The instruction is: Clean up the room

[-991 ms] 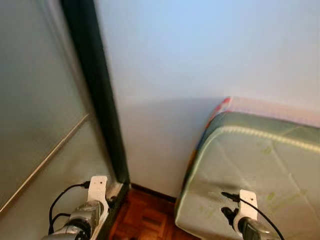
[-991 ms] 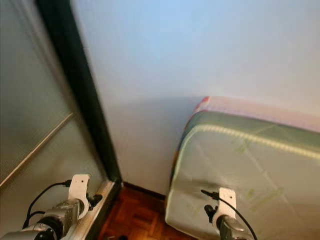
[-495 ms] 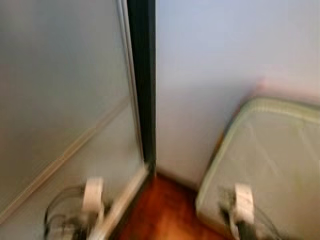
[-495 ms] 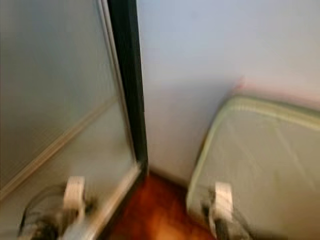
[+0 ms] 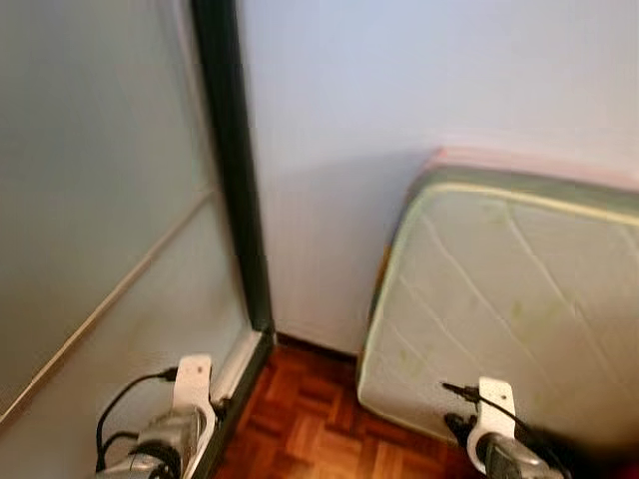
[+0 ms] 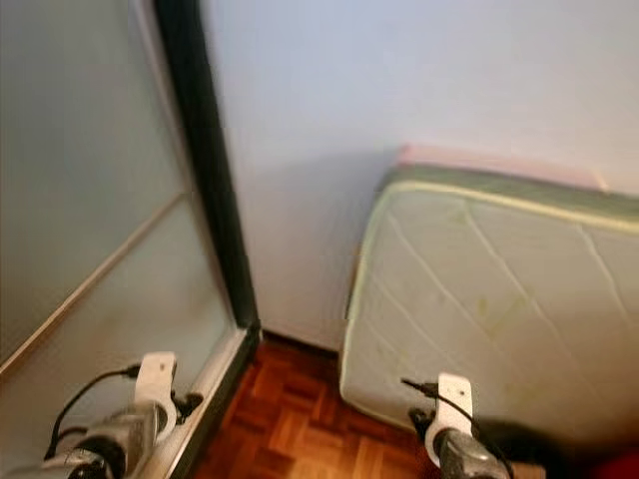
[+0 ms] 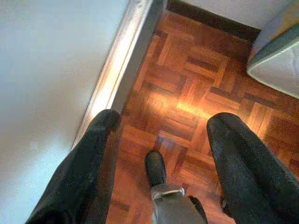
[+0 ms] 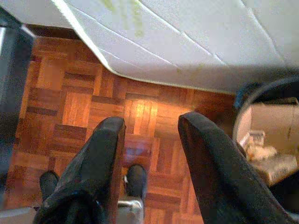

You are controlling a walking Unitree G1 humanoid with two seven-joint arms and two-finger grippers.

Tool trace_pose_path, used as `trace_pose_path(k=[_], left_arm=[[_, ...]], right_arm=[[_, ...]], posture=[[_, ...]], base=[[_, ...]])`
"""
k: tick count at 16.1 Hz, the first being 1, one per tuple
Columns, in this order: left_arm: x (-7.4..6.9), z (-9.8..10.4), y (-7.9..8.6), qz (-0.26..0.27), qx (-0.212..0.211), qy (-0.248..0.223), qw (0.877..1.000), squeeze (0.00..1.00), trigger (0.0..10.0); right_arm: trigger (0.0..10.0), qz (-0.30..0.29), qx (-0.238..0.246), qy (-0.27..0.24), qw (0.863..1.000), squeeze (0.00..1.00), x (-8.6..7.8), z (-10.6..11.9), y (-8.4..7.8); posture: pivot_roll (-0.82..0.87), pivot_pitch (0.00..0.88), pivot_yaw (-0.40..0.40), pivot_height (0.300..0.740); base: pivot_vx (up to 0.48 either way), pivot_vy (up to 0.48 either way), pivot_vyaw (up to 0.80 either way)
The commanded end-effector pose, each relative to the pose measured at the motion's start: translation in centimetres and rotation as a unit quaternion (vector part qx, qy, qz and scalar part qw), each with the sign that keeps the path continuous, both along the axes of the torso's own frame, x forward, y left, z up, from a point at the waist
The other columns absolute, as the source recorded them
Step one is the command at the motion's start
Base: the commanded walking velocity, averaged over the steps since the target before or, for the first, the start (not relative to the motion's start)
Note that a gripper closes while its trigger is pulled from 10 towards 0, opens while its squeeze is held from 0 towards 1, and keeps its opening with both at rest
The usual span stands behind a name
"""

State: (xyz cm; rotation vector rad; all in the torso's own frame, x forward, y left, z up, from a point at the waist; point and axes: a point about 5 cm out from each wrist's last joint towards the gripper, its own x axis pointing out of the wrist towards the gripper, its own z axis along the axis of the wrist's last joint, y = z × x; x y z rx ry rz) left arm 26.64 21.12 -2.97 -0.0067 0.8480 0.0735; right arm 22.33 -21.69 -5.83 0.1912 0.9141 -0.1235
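My left gripper [image 7: 166, 119] hangs open over bare parquet floor [image 7: 196, 88], close to the metal bottom rail of a frosted glass panel [image 7: 46, 70]. My right gripper [image 8: 152, 120] is open too, above the floor just in front of a pale green quilted mattress [image 8: 187, 37]. Neither holds anything. A round dark bin [image 8: 266, 135] with cardboard and crumpled paper inside sits by the right gripper. In the head views both wrists, left [image 5: 180, 434] and right [image 5: 494, 444], are low at my sides.
The mattress [image 5: 509, 299] leans on its edge against a plain white wall [image 5: 399, 120]. A dark door frame [image 5: 235, 200] and the frosted glass panel [image 5: 90, 200] close off the left side. A narrow strip of parquet [image 5: 310, 419] lies between them. Something red [image 6: 619, 467] peeks in at the lower right.
The whole picture has shifted and was blurred half a second ago, so the camera moved; more floor and mattress face show. Both arms keep the same place in the frame.
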Motion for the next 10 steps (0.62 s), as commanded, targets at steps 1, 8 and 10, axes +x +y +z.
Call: trace_pose_path(k=[1,8,10], left_arm=[[0.16,0.09,-0.15,-0.001,-0.003,0.000,1.000,0.00,10.0],[0.26,0.20,-0.12,-0.016,0.006,-0.003,1.000,0.00,10.0],[0.20,0.15,-0.08,-0.015,0.006,0.000,1.000,0.00,10.0]], right_arm=[[10.0,0.000,-0.004,0.002,1.000,0.00,-0.05,0.02,-0.24],[10.0,0.004,-0.004,0.004,1.000,0.00,-0.05,0.01,-0.21],[10.0,0.005,-0.005,0.005,1.000,0.00,-0.08,-0.01,-0.18]], posture=[[-0.08,0.000,-0.043,0.740],[-0.08,0.000,-0.040,0.740],[-0.08,0.000,-0.038,0.740]], base=[[0.000,0.000,-0.79],[0.000,-0.089,-0.79],[0.000,0.000,-0.79]])
